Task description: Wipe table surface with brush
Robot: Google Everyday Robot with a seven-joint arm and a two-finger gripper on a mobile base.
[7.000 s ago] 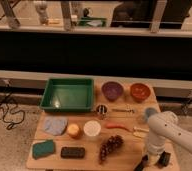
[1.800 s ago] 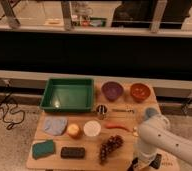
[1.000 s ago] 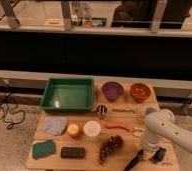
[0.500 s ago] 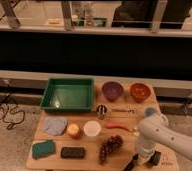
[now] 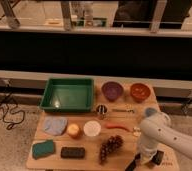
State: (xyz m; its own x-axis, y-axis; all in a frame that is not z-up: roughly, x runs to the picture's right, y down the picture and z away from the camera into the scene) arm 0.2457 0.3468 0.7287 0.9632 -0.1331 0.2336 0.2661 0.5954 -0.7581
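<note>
- I read the table surface (image 5: 91, 145) as light tan wood.
- The tray (image 5: 69, 106) is green, and the sponge (image 5: 43, 148) is a duller green.
- One bowl (image 5: 112, 91) is purple and the other bowl (image 5: 140, 91) is orange.
- The cloth (image 5: 55, 125) is pale blue, the block (image 5: 73, 152) black, and the grape bunch (image 5: 110, 146) dark.
- My gripper (image 5: 148, 159) is dark under a white arm at the table's near right corner, with the black brush (image 5: 131, 165) held in it.

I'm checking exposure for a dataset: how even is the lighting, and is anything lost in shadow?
Camera view: the table is evenly, warmly lit, with no harsh glare; the band behind it is nearly black and the area above that is bright. The end effector, at the table's front right edge under the arm, is shaded, and the black brush held in it blends into that dark patch.
</note>
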